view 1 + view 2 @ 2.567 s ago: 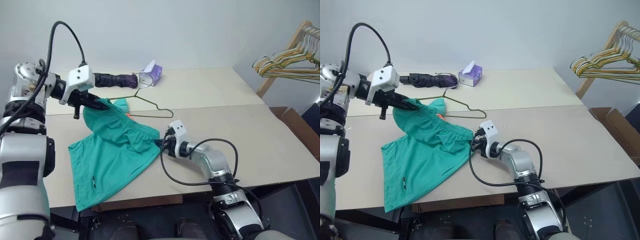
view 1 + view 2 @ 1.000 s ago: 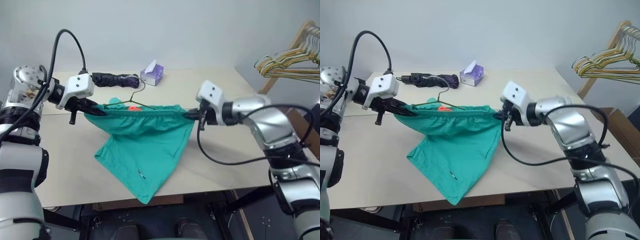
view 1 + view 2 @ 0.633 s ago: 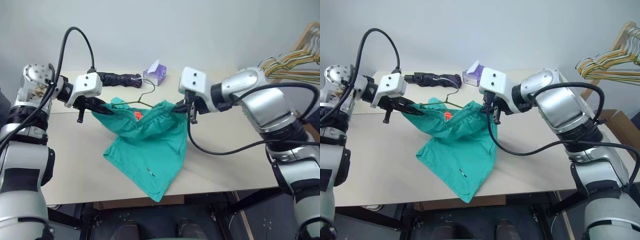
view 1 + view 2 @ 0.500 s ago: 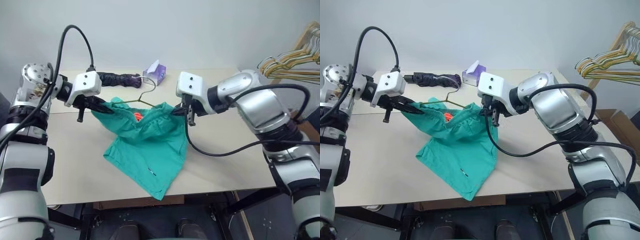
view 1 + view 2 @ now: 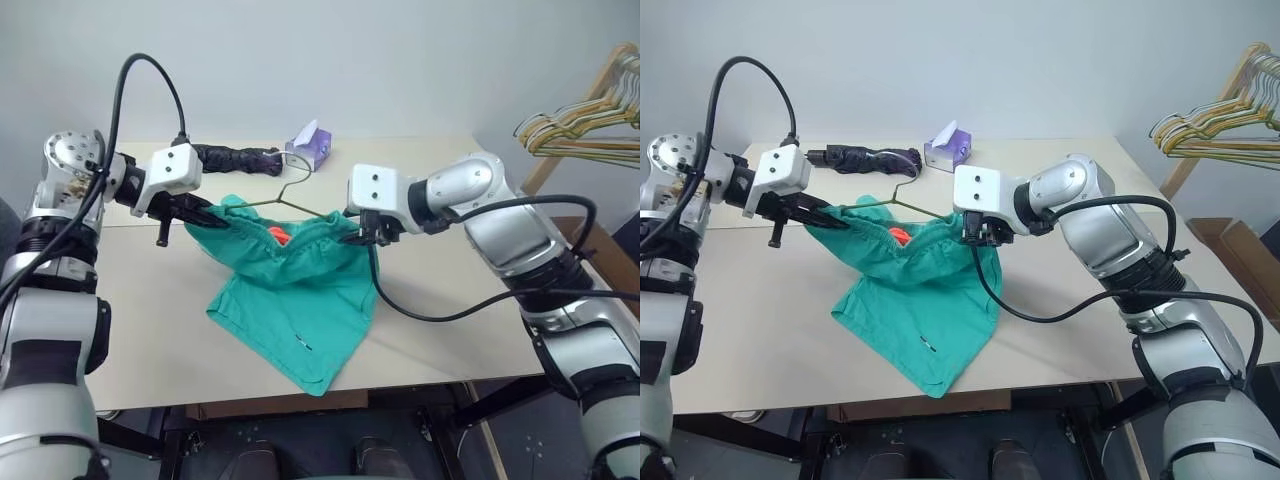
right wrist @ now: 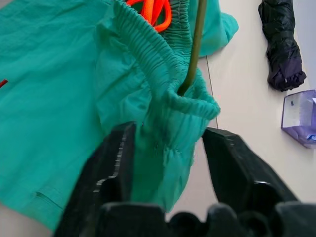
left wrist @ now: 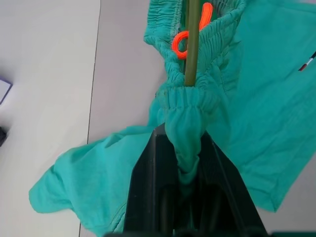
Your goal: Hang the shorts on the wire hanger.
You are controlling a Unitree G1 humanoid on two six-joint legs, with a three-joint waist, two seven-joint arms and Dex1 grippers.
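Nearly hung — the shorts [image 5: 295,290] droop above mid-counter [image 5: 470,240] with the wire hanger [image 6: 193,49] threaded inside the waistband; left end effector [image 7: 183,163] clamped on one waistband end, right end effector [image 6: 165,148] spread, cloth loose between its fingers — keep left closed.

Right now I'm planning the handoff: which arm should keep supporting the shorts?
Left. The left gripper is shut on the shorts and wire hanger; the right gripper's fingers are spread around the waistband.

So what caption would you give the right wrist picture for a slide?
Open right gripper straddling the gathered waistband of the teal-green fabric shorts, with the thin grey-olive wire hanger threaded through.
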